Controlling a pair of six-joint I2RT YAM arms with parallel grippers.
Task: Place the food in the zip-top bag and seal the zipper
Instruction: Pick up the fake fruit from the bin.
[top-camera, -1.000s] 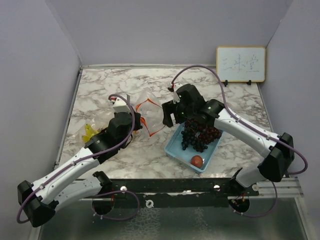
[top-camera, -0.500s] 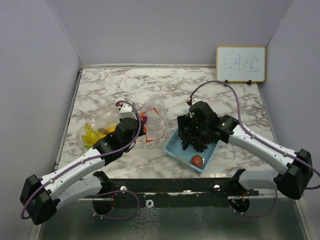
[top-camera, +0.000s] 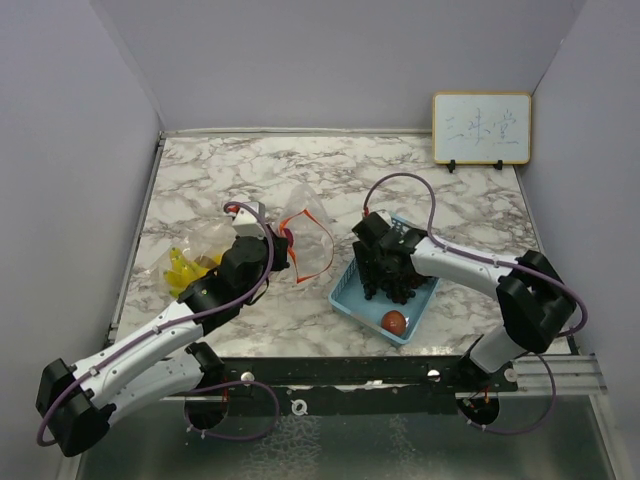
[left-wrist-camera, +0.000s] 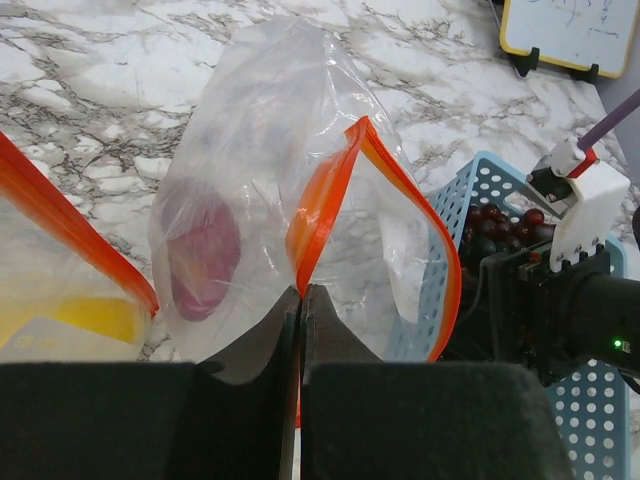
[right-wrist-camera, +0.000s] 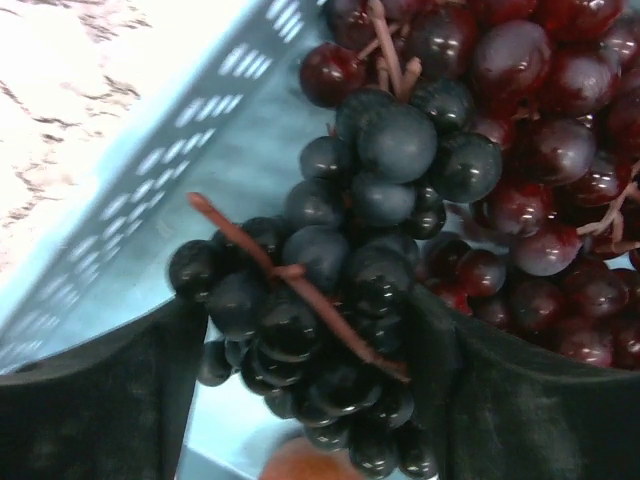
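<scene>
Left tool (left-wrist-camera: 301, 292): clenched with no gap on the orange zipper rim (left-wrist-camera: 330, 190) of the zip-top bag (left-wrist-camera: 270, 120). Lifting one lip this way makes the mouth gape toward 3 o'clock, facing the basket (left-wrist-camera: 495, 185).
Zip-top bag (top-camera: 308, 232): mid-bench (top-camera: 450, 200), mouth open, zipper not sealed.
Magenta piece (left-wrist-camera: 200, 250): already inside the bag, seen through the plastic at 12 o'clock from the pinch.
Bananas (top-camera: 185, 268): at 8 o'clock from the bag mouth, under clear plastic. That is a separate bag.
Right tool (right-wrist-camera: 320, 340): down in the basket (top-camera: 352, 300), one finger at each flank of the dark cluster. I cannot tell whether it is grasping the grapes (right-wrist-camera: 370, 170) yet.
Grapes (top-camera: 398, 280): in the basket's 12 o'clock half, at 4 o'clock from the bag.
Red fruit (top-camera: 394, 321): loose at the basket's 6 o'clock end, apart from the tool.
Step, as judged: picking up the grapes to carry them toward 10 o'clock into the held mouth.
Risk, as judged: a loose cluster may shed berries or snag the rim.
</scene>
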